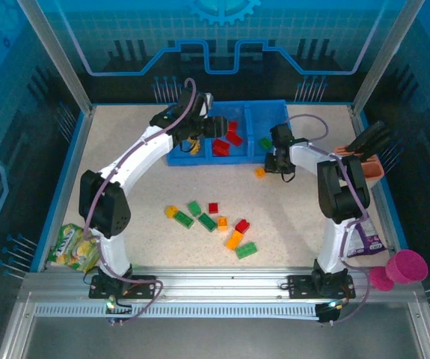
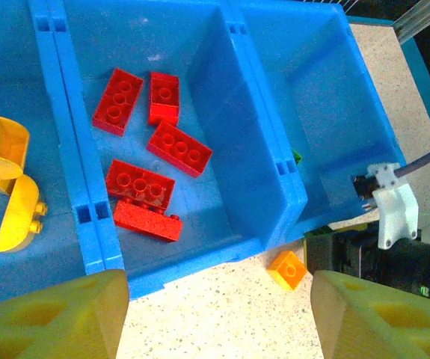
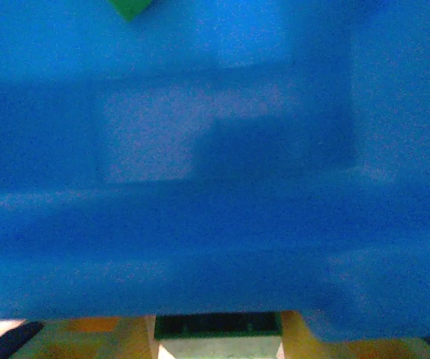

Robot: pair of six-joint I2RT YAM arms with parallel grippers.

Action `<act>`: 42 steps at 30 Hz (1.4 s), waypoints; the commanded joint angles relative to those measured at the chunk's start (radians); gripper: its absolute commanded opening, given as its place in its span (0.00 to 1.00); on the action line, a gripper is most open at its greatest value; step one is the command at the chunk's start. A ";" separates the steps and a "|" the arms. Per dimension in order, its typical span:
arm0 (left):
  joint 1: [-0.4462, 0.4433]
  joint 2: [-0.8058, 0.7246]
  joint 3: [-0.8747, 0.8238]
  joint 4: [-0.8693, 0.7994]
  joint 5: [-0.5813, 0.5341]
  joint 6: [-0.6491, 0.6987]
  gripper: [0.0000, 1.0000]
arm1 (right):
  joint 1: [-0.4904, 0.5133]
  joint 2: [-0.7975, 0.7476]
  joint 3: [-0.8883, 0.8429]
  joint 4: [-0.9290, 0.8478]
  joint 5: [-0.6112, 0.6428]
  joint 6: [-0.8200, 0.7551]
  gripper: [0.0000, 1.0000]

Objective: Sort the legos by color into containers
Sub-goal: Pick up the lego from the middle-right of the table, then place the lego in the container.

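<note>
In the blue tray (image 1: 233,159), five red legos (image 2: 179,148) lie in the middle compartment (image 2: 222,82), yellow pieces (image 2: 16,213) in the left, a green brick (image 1: 265,143) in the right. The left end effector (image 2: 216,303) hangs above the tray, fingers spread, empty. Whether the right end effector (image 1: 277,158), at the tray's front wall, is spread or pinching cannot be told. An orange brick (image 2: 287,269) lies on the desk (image 1: 125,187) just outside; other legos (image 1: 211,223) sit mid-desk.

Blurred blue tray wall (image 3: 215,149); green lego (image 3: 130,7) cut off at top edge
</note>
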State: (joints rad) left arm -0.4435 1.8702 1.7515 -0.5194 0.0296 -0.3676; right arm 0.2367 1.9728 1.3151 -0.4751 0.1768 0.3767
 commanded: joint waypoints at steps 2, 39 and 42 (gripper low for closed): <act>0.019 -0.052 -0.032 0.040 0.043 -0.021 0.67 | 0.013 0.026 0.013 -0.069 0.029 0.002 0.38; -0.065 -0.323 -0.451 0.016 -0.008 -0.043 0.74 | 0.008 0.290 0.760 -0.202 0.069 -0.258 0.26; -0.101 -0.307 -0.460 0.013 -0.006 -0.075 0.74 | -0.001 0.392 0.885 -0.233 0.057 -0.259 0.27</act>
State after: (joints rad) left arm -0.5167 1.5696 1.3109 -0.4915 0.0364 -0.4026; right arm 0.2466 2.3035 2.0930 -0.6559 0.2531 0.1326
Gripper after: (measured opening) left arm 0.739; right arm 0.317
